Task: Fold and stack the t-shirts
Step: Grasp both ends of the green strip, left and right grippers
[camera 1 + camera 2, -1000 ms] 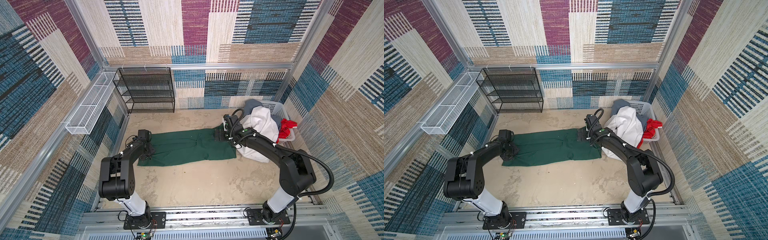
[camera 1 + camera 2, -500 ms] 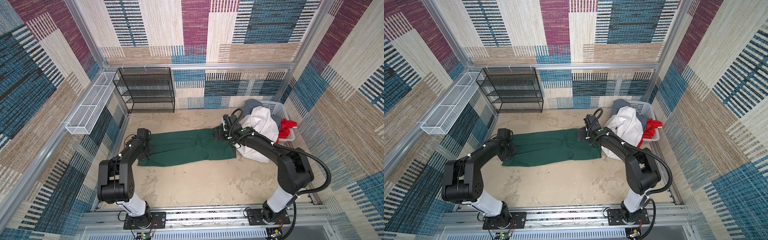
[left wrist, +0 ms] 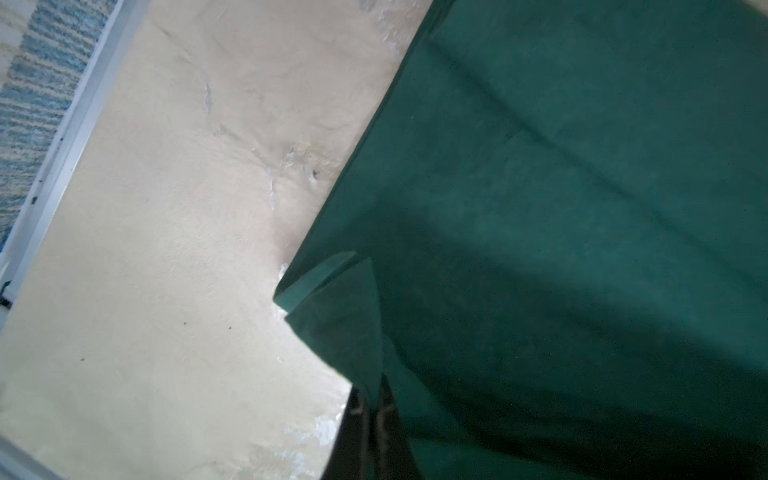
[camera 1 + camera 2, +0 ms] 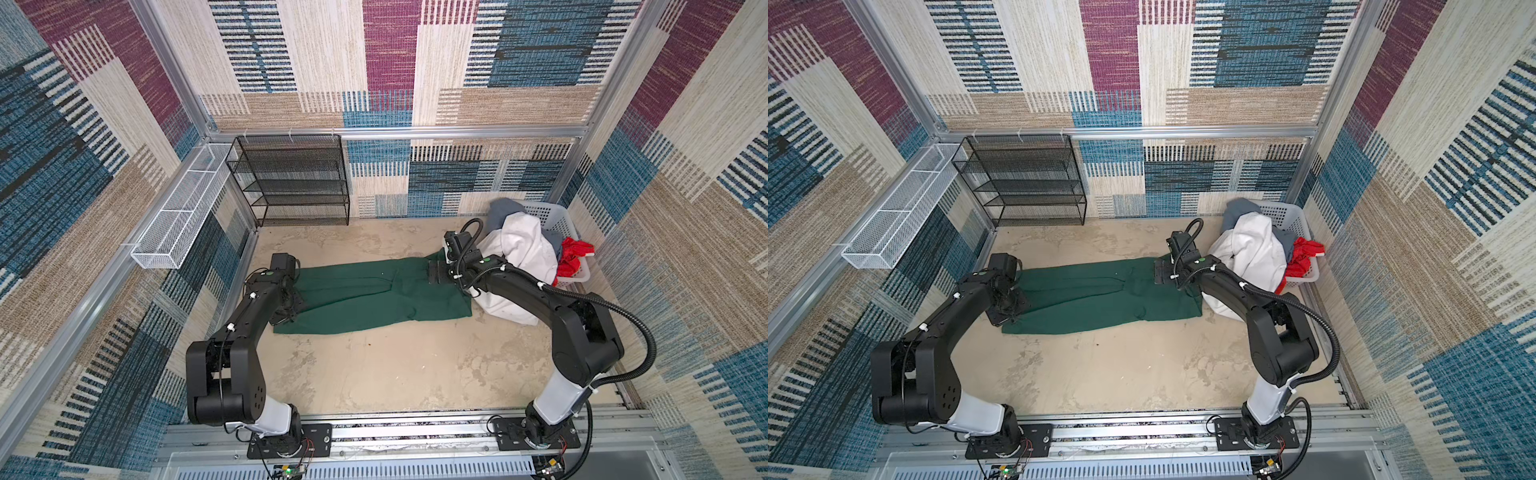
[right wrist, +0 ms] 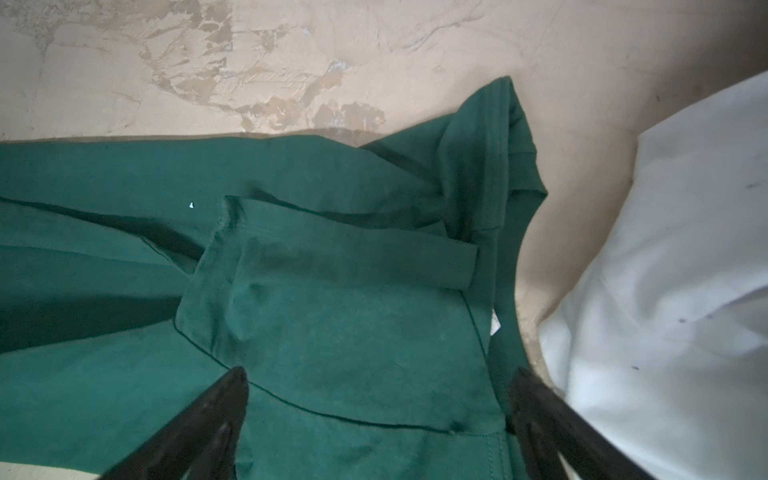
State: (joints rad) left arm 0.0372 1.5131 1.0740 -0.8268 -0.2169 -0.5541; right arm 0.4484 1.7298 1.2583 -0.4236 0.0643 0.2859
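Note:
A dark green t-shirt (image 4: 374, 291) (image 4: 1100, 291) lies spread lengthwise across the sandy floor. My left gripper (image 4: 286, 309) (image 4: 1007, 309) is at its left end, shut on a fold of the green cloth (image 3: 540, 208), which is pinched between the dark fingers (image 3: 357, 432). My right gripper (image 4: 436, 272) (image 5: 380, 374) stands open just over the shirt's right end (image 5: 332, 311), one finger on each side of a folded sleeve. A white t-shirt (image 4: 523, 245) (image 5: 685, 249) spills out beside it, with a grey one (image 4: 500, 208) and a red one (image 4: 575, 255).
A pale perforated basket (image 4: 552, 216) holding the other shirts sits in the back right corner. A black mesh shelf (image 4: 295, 183) stands against the back wall. A white wire tray (image 4: 178, 224) hangs on the left wall. Aluminium frame rails border the floor.
My left gripper has closed on the green shirt's left edge, and the cloth there has bunched slightly. The right gripper has stayed open in nearly the same place.

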